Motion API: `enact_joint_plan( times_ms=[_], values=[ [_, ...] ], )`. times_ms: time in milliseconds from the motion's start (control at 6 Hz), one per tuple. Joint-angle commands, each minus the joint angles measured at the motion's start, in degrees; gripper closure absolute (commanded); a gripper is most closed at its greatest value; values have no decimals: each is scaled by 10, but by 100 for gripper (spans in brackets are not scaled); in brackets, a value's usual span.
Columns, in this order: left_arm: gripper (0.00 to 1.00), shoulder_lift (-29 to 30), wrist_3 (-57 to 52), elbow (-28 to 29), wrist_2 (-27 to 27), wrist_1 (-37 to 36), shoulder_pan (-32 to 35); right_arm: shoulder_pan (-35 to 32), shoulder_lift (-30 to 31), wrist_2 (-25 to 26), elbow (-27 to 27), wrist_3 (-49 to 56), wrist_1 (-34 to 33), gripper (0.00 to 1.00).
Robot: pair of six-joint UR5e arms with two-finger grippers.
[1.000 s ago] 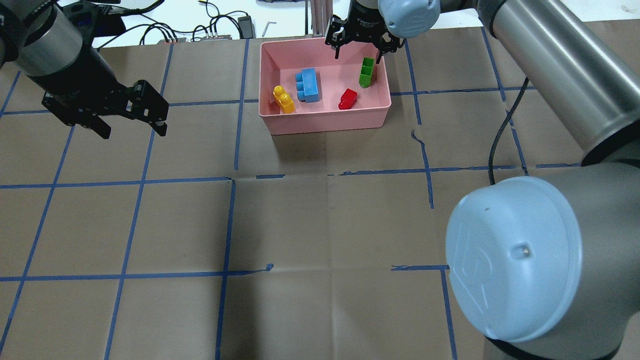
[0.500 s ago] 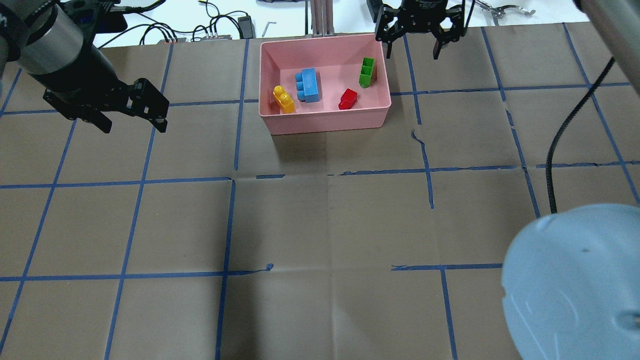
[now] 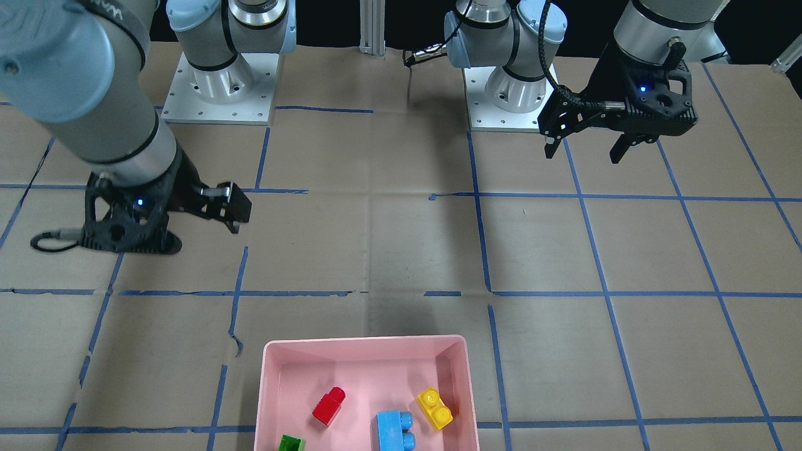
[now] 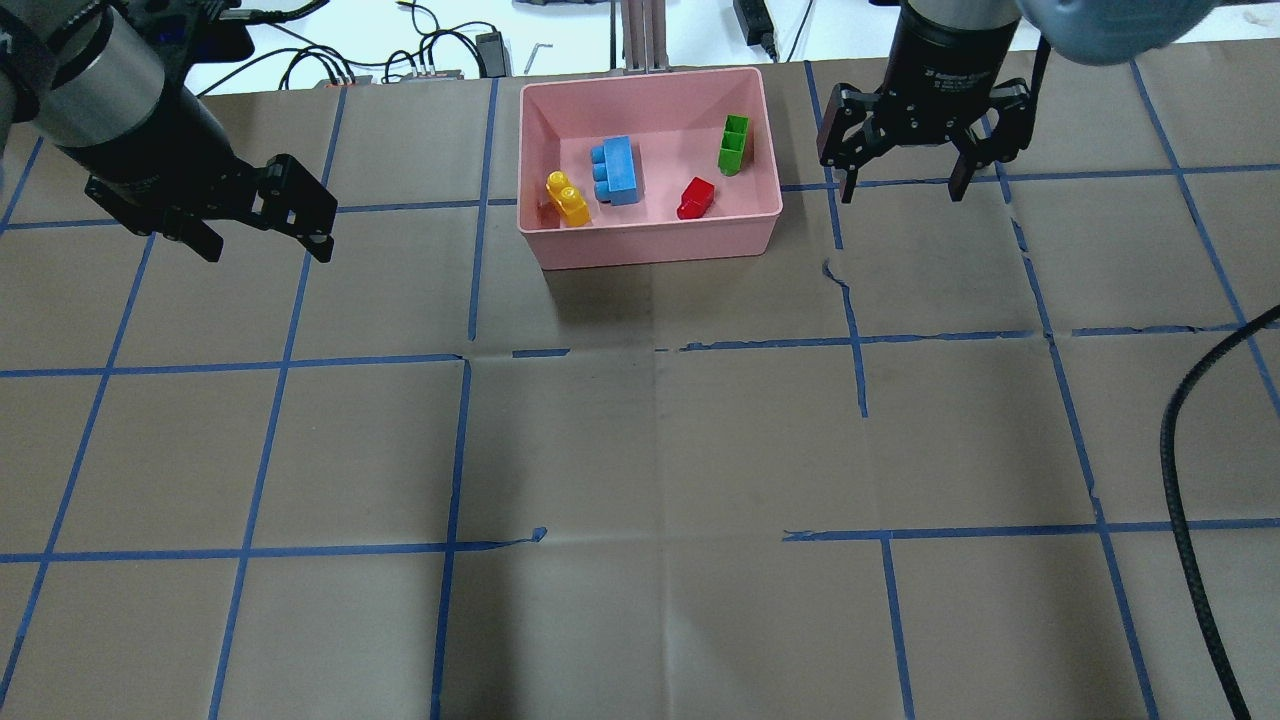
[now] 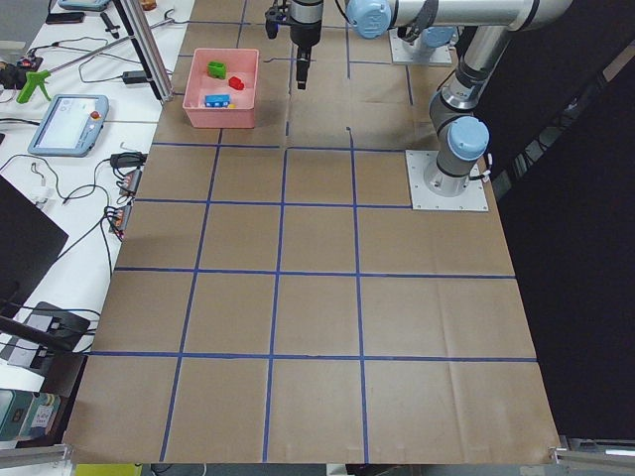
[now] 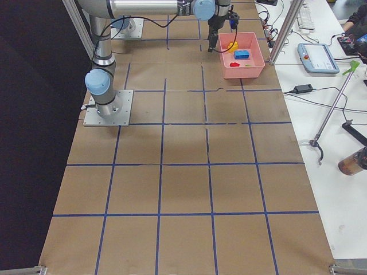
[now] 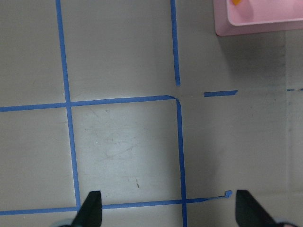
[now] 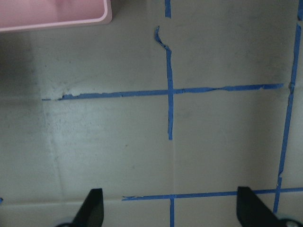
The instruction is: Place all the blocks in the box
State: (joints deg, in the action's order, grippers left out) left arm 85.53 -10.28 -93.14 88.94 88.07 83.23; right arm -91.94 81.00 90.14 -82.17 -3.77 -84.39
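Note:
The pink box [image 4: 650, 245] stands at the table's far middle; it also shows in the front view [image 3: 363, 341]. In it lie the yellow block [image 4: 568, 198], the light-blue block [image 4: 616, 171], the red block [image 4: 695, 197] and the green block [image 4: 734, 144]. My right gripper [image 4: 903, 193] is open and empty, above the table just right of the box. My left gripper [image 4: 265, 255] is open and empty, well left of the box. The left wrist view shows open fingers [image 7: 92, 210] over bare paper and a box corner [image 7: 255, 26].
Brown paper with a blue tape grid covers the table. A black cable [image 4: 1190, 480] hangs over the right side. An aluminium post [image 4: 640, 35] and loose wires stand beyond the far edge behind the box. The arm bases [image 3: 219, 81] are bolted at the robot's side.
My right gripper has moved from above the box's far right edge out to the right and toward the robot, still open. The left gripper barely shifted. The blocks have not moved.

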Motion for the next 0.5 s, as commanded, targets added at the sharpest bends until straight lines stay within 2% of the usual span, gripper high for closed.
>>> enact_joint_plan(
  times_ms=[0,333],
  values=[
    [0,0,0,1,0,-1,0,22,64,-5,-63,31,-1,1],
    [0,0,1,-1,0,-2,0,18,72,-7,-62,9,-7,1]
  ],
)
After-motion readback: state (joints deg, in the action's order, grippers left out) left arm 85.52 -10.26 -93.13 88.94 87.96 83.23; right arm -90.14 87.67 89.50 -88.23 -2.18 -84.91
